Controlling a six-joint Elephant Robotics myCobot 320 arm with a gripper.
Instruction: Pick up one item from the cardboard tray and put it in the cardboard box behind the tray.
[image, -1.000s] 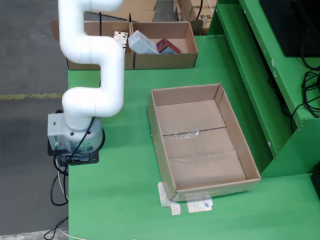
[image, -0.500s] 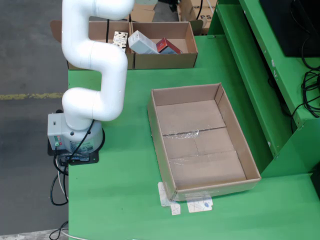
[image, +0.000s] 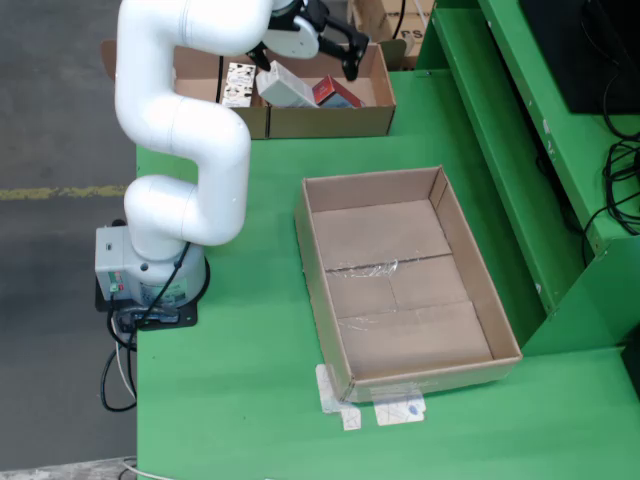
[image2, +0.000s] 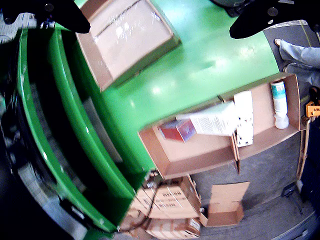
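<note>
While the end effector (image: 335, 45) hangs over the far box (image: 330, 118) with its fingers spread and nothing between them, the near tray (image: 400, 270) on the green desk (image: 250, 380) looks bare. All items visible sit in the far box: a pale carton (image: 287, 88) leaning tilted, a red box (image: 335, 92) just beside it, a printed pack (image: 237, 84) past the divider, and a white bottle (image2: 279, 104) seen only from the wrist view. Carton likely light, stiff, crushable cardboard; best gripped across its narrow faces, mid-length.

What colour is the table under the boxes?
Bright green table, clearest in the fixed overhead view.
</note>
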